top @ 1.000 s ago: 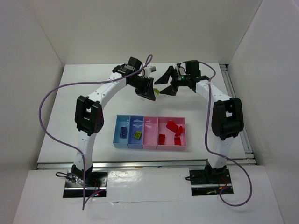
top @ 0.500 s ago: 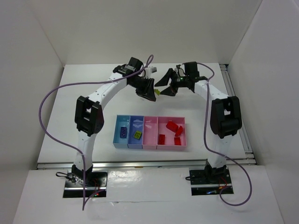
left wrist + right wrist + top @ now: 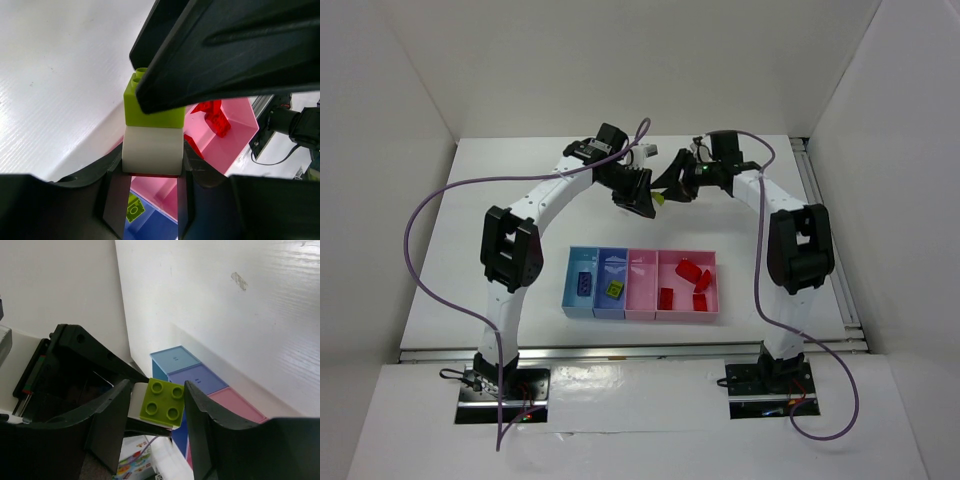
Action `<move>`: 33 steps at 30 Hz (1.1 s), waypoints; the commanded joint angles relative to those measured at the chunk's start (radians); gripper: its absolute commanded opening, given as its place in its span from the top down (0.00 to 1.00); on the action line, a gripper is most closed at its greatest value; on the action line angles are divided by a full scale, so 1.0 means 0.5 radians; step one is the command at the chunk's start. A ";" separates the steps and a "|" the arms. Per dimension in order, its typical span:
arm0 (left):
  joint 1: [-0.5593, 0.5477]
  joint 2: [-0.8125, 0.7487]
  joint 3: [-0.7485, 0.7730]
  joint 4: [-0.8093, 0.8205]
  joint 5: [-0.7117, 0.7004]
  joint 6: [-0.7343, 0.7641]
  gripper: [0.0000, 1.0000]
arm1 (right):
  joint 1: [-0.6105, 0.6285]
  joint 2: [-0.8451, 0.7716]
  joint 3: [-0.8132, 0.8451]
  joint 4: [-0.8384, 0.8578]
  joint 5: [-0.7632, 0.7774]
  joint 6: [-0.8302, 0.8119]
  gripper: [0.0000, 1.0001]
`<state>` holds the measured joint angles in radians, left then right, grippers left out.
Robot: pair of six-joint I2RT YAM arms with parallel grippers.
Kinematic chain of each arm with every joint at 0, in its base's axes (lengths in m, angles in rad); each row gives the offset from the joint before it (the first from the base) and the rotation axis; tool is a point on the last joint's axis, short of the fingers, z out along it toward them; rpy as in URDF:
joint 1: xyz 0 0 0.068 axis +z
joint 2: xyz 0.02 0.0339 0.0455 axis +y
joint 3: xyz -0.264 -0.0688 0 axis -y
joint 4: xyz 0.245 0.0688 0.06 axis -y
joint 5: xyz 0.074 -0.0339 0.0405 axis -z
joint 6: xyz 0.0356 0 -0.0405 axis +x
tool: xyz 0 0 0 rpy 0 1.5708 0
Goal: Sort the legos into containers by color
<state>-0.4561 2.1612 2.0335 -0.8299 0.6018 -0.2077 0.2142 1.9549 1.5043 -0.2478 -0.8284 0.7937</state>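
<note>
My left gripper [image 3: 151,167] pinches the pale brick [image 3: 151,147] mid-air beyond the trays [image 3: 642,285], w/ the green brick [image 3: 162,401] stuck on top. Right gripper [image 3: 157,399] straddles the green one, can't tell if clamped. Light, stiff, slick plastic: I'd squeeze flat sides, not studs

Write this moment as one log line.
left pincer: grips pale plastic brick | right pincer: closing around yellow-green plastic brick stacked on it
</note>
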 commanded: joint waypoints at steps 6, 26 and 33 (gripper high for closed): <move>-0.005 -0.126 0.013 0.003 0.060 0.060 1.00 | 0.062 0.045 0.139 -0.084 -0.077 -0.118 0.47; -0.005 -0.126 0.050 0.003 -0.041 0.060 1.00 | -0.008 -0.063 -0.036 -0.198 -0.132 -0.191 0.35; -0.005 -0.126 0.050 0.003 -0.041 0.060 1.00 | 0.029 -0.044 -0.017 -0.161 -0.150 -0.191 0.47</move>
<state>-0.4637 2.1555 2.0335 -0.8661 0.5785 -0.2043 0.2142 1.9636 1.4937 -0.3202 -0.8726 0.7166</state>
